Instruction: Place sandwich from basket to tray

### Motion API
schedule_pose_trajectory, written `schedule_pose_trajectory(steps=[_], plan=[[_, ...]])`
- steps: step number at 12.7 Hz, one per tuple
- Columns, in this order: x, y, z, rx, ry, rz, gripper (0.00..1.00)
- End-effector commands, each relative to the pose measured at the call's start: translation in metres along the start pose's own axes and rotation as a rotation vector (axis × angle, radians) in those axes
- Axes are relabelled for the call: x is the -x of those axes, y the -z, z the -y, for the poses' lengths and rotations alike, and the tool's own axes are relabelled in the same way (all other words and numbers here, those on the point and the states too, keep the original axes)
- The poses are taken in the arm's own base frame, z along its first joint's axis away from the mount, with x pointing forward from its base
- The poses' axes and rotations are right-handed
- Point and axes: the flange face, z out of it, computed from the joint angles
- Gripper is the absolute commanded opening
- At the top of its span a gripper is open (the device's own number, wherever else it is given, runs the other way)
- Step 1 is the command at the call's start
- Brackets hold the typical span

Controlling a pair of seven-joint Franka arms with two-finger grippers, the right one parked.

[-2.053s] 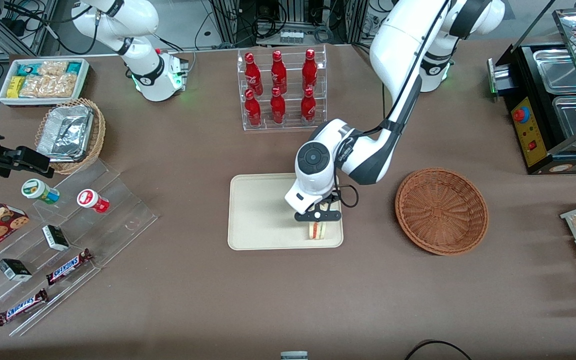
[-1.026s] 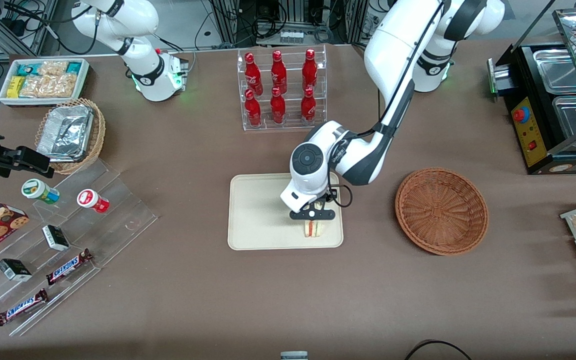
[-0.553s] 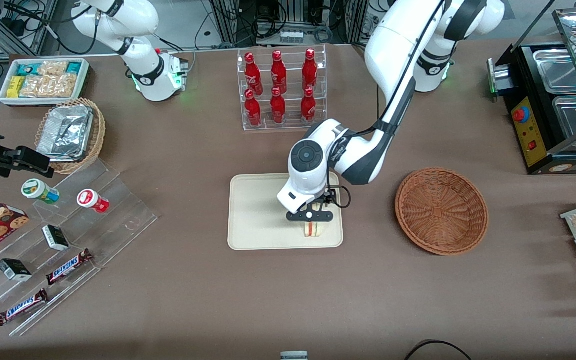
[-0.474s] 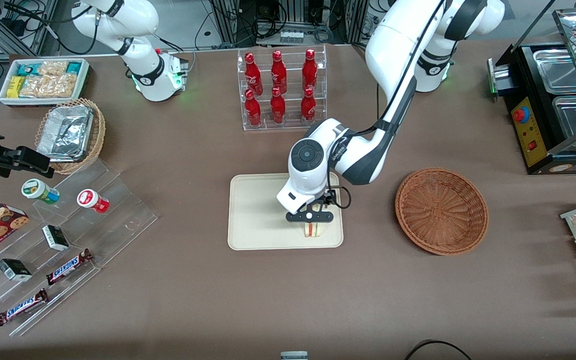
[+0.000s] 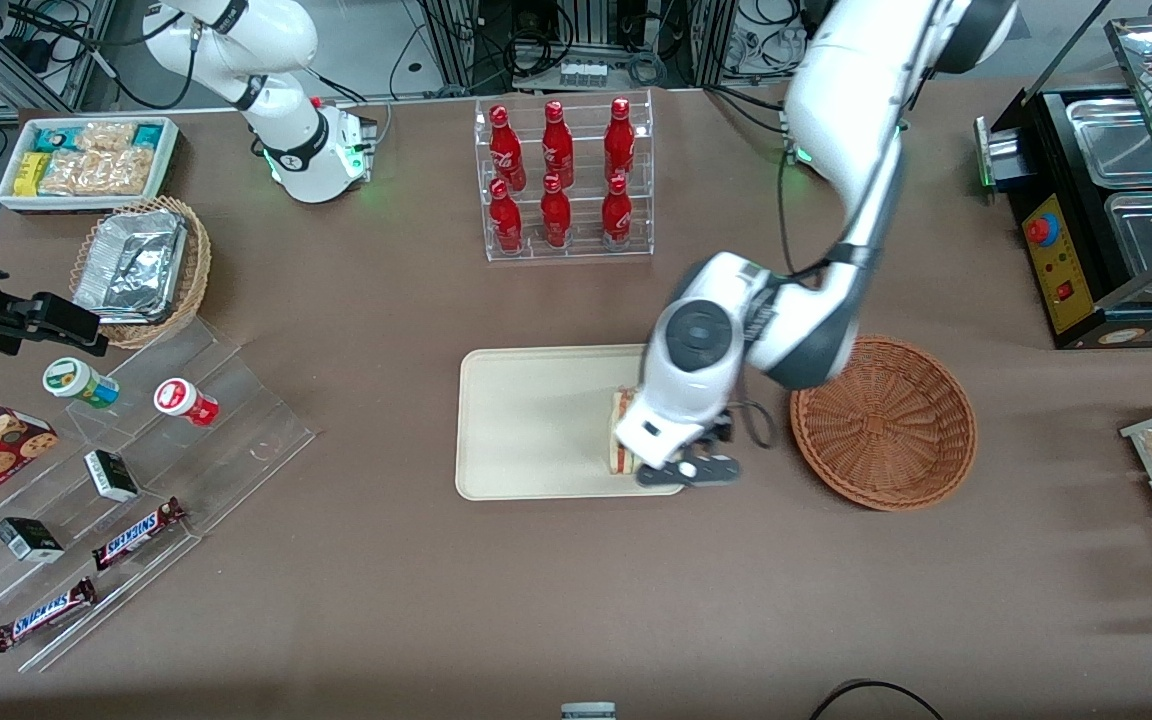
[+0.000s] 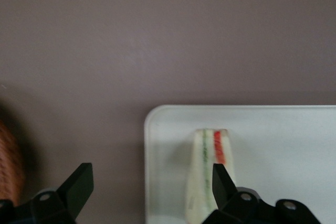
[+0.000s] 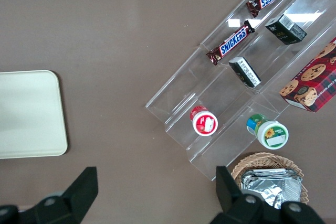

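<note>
While hovering above the tray's (image 5: 526, 420) rim, at the edge toward the working arm, tool (image 5: 688, 470) spread wide, gripping nothing, fingers (image 6: 79, 184) apart with table (image 6: 157, 40) showing between them. Sandwich (image 5: 622, 440) upright on the tray, near the middle of its side toward the basket, striped edge up, apart from both fingers. Basket (image 5: 884, 422) at about 3 o'clock from the tray, holding nothing visible. Rack of red bottles (image 5: 561, 180) at 12 o'clock from the tray.
</note>
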Motion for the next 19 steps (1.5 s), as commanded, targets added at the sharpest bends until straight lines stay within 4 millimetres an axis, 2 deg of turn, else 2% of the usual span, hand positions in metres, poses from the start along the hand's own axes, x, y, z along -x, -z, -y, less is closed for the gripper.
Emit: schedule_pose_trajectory(steps=[1, 3, 5, 9, 12, 14, 15, 17, 19], plan=[[-0.014, 0.033, 0.047, 0.024, -0.060, 0.026, 1.00], [-0.028, 0.051, 0.091, 0.019, -0.030, 0.035, 1.00], [-0.035, 0.065, 0.127, 0.012, -0.058, 0.055, 1.00], [-0.036, 0.097, 0.180, 0.003, -0.040, 0.091, 1.00], [-0.032, 0.127, 0.217, -0.011, 0.004, 0.109, 1.00], [-0.023, 0.154, 0.232, -0.016, 0.021, 0.112, 1.00], [-0.018, 0.166, 0.248, -0.013, 0.046, 0.110, 1.00], [-0.003, 0.197, 0.261, -0.022, 0.057, 0.108, 1.00], [0.009, 0.218, 0.278, -0.034, 0.070, 0.128, 1.00]])
